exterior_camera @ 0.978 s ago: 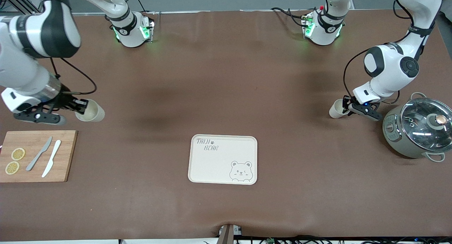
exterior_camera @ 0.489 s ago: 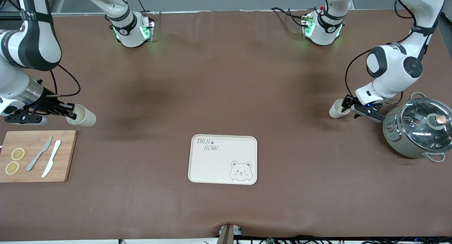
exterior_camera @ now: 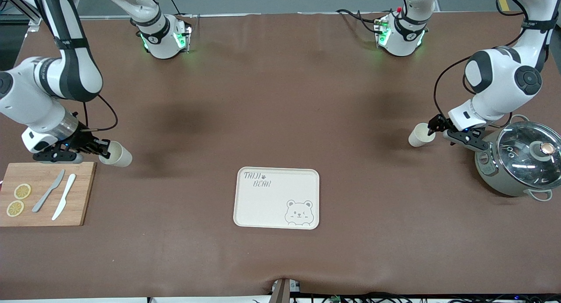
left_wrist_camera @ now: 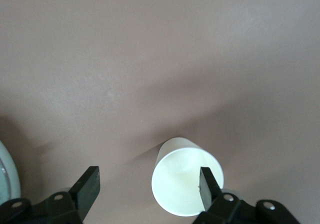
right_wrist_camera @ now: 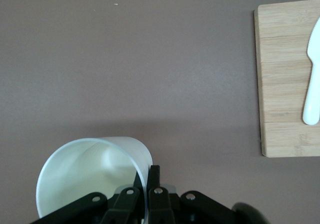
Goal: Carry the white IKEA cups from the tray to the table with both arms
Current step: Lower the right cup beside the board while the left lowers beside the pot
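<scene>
One white cup [exterior_camera: 420, 135] stands upright on the brown table beside the pot. My left gripper [exterior_camera: 433, 126] is open above its rim. In the left wrist view the cup [left_wrist_camera: 180, 184] has one fingertip [left_wrist_camera: 209, 184] over its mouth and the other finger [left_wrist_camera: 89, 181] well outside, with the jaws above the cup. My right gripper [exterior_camera: 105, 150] is shut on the rim of the second white cup [exterior_camera: 117, 154] and holds it tilted, well above the table next to the cutting board. In the right wrist view the gripper [right_wrist_camera: 148, 173] pinches that cup's wall [right_wrist_camera: 90, 174].
A cream tray with a bear drawing [exterior_camera: 271, 202] lies mid-table, nearer the front camera. A wooden cutting board [exterior_camera: 83, 193] with two knives and lemon slices lies at the right arm's end. A grey pot with a glass lid [exterior_camera: 521, 162] stands at the left arm's end.
My right gripper carried its cup toward the front camera, then toward the middle of the table. My left gripper eased back toward the pot while its cup stayed in place.
</scene>
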Tool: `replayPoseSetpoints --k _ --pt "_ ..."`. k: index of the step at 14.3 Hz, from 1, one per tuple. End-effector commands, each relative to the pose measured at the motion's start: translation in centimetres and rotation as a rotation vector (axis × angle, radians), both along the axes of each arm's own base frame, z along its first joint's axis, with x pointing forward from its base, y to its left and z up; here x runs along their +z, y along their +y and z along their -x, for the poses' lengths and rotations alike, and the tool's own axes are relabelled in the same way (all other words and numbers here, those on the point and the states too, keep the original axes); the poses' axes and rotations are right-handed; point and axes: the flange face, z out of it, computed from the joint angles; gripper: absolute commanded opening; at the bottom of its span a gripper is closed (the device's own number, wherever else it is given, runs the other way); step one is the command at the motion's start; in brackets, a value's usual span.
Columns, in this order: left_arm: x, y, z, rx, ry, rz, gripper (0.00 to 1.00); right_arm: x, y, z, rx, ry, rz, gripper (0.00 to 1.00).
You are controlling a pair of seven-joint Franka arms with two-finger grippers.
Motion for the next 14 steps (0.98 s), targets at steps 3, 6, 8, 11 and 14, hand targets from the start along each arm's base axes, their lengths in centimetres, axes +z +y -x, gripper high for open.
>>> replayPoseSetpoints --k 3,6,8,11,14 --pt "5.2 -2.0 -2.8 0.046 0.025 -0.01 0.92 -3.5 1.0 -0.4 0.003 -0.042 -0.002 0.0" --pt "7.8 -3.6 -4.5 0.101 0.023 0.005 1.0 -5.3 1.2 -0.5 0.001 -0.055 0.005 0.0" --pt "8.6 -5.0 -5.3 0.137 0.01 0.02 1.0 -6.2 1.2 -0.6 -0.003 -0.065 0.009 0.0" --pt "10.1 -6.8 -6.4 0.193 -0.011 0.04 1.0 -7.6 1.5 -0.8 0.001 -0.078 0.015 0.0" --pt "10.9 -7.7 -7.1 0.221 -0.025 0.053 1.0 -8.8 1.7 -0.6 0.002 -0.103 0.024 0.0"
